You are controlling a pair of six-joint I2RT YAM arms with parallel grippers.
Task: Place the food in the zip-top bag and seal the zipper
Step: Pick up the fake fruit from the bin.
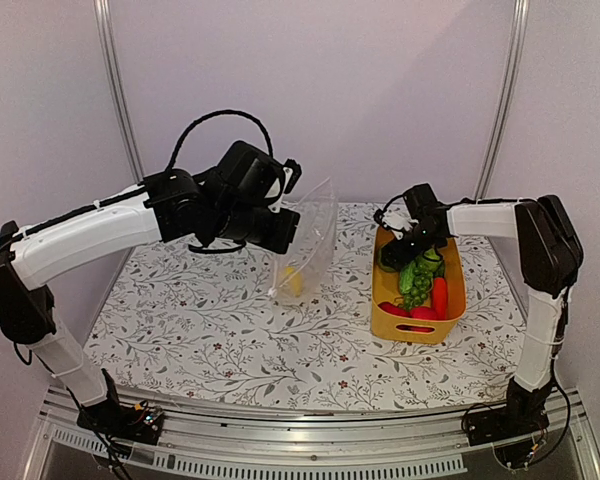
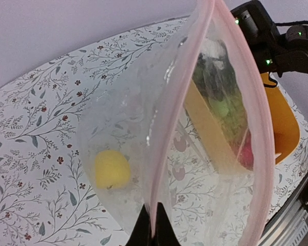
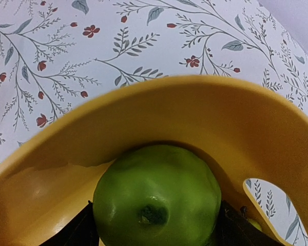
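Nearest the top camera, the two arm bases sit at 7 and 5 o'clock on the near edge of the table, which is covered in a leaf-and-flower print.

From the 7 o'clock base the left arm reaches up toward the middle. The left tool is pinched tight on the mouth edge of the zip-top bag. In the left wrist view its dark fingertips meet on the zipper, which shows as a pale pink strip. The bag hangs with its mouth spread open and its lower end down by the table, close to the centre. One yellow round piece lies inside, low in the bag.

At 3 o'clock, well apart from the bag, stands a yellow basket. It holds a green grape bunch, a red-orange carrot and a red piece.

The right tool reaches down into the far end of the basket. In the right wrist view its jaws stand wide. A dark finger lies against each flank of a green pear. The pear is seen end-on, low inside the basket, just beside the curved wall. The right arm runs back to 5 o'clock.
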